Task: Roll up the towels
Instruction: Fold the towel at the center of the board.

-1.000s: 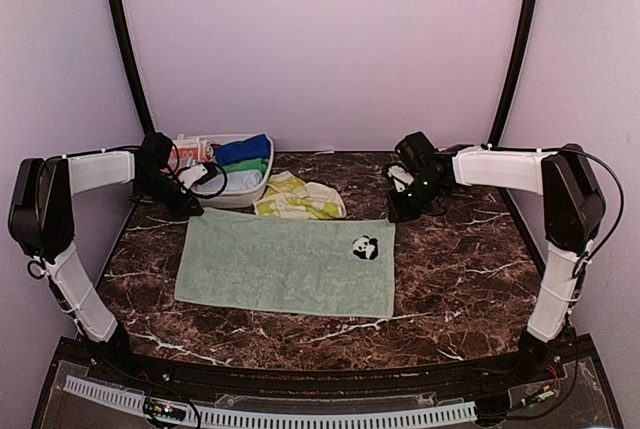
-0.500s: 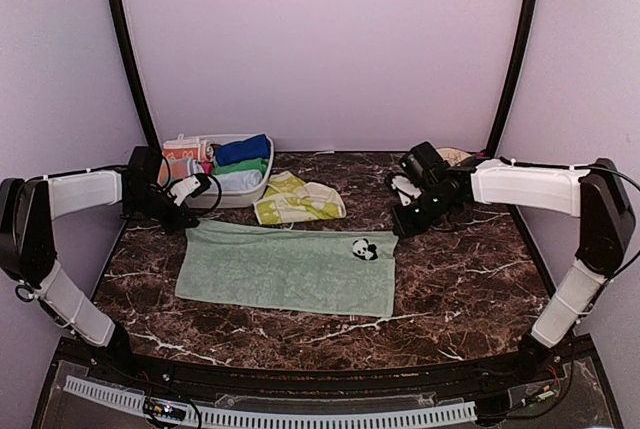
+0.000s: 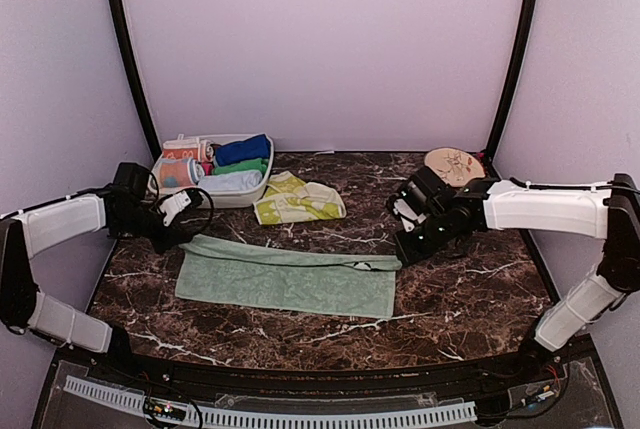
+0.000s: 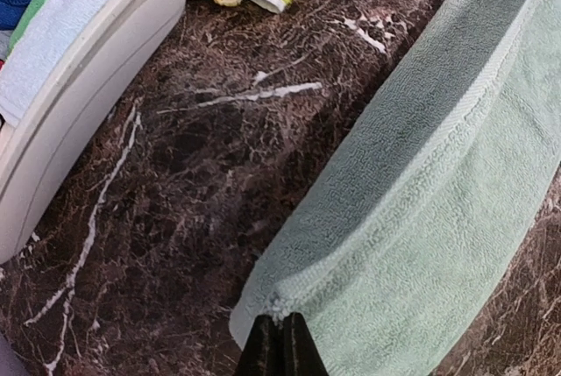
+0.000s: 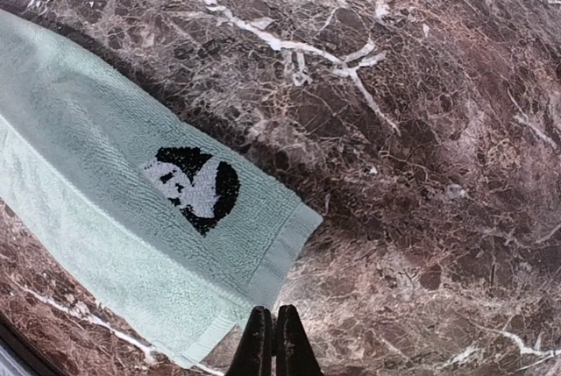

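The pale mint green towel [image 3: 285, 279] lies across the middle of the table, its far edge lifted and drawn over toward the near side. My left gripper [image 3: 186, 239] is shut on its far left corner, and the left wrist view shows my left gripper [image 4: 280, 341] pinching that corner of the towel [image 4: 438, 192]. My right gripper [image 3: 403, 253] is shut at its right end. In the right wrist view my right gripper [image 5: 273, 341] meets the edge of the folded layer with the panda patch [image 5: 195, 185]. The royal blue towel [image 3: 243, 149] lies rolled in the white bin [image 3: 238, 196].
A yellow-green patterned towel [image 3: 297, 199] lies crumpled beside the bin. The bin also holds rolled green, pale and orange cloths. A round beige patterned plate [image 3: 454, 164] sits at the back right. Dark marble table, walls close on three sides.
Both grippers have moved toward the near edge, pulling the towel's far edge over itself. The towel now looks narrower, and the panda patch only partly shows from above.
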Robot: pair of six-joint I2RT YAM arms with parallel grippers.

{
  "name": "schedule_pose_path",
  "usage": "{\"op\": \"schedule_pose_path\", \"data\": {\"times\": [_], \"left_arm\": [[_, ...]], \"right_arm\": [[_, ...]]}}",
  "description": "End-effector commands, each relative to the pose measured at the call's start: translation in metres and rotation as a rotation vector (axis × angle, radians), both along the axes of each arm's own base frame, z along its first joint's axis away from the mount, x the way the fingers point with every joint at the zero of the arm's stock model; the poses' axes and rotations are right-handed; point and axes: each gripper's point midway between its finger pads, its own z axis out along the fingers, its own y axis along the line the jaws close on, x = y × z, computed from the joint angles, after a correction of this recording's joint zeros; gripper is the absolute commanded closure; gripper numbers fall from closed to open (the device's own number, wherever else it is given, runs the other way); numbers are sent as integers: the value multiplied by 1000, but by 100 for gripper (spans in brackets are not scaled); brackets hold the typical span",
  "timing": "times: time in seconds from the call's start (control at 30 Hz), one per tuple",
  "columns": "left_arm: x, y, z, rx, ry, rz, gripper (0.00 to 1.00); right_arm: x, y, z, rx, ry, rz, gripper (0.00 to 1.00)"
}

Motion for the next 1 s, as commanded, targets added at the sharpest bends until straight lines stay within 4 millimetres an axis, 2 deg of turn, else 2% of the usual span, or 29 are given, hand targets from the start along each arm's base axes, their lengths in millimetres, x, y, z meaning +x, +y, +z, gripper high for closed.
{"op": "schedule_pose_path", "data": {"times": [0.0, 0.2, 0.4, 0.5, 0.63, 0.73, 0.8, 0.97], "left_arm": [[-18, 3, -4, 8, -15, -8, 100], [-33, 2, -8, -14, -71, 5, 100], [-44, 7, -22, 20, -42, 0, 99], [-48, 11, -28, 49, -38, -5, 83], [-56, 14, -31, 65, -31, -10, 77], [-63, 16, -31, 68, -23, -4, 75], [-67, 19, -33, 87, -30, 4, 74], [-70, 27, -32, 125, -47, 19, 62]], "right_arm": [[-17, -6, 4, -17, -7, -18, 100], [-39, -3, -4, -22, 3, -1, 100], [-59, 3, -17, -49, 26, 32, 100], [-69, 5, -23, -52, 40, 42, 100], [-83, 4, -31, -44, 62, 44, 99], [-92, 6, -33, -28, 72, 51, 94], [-98, 9, -35, -15, 80, 65, 84], [-115, 20, -37, -6, 105, 118, 74]]}}
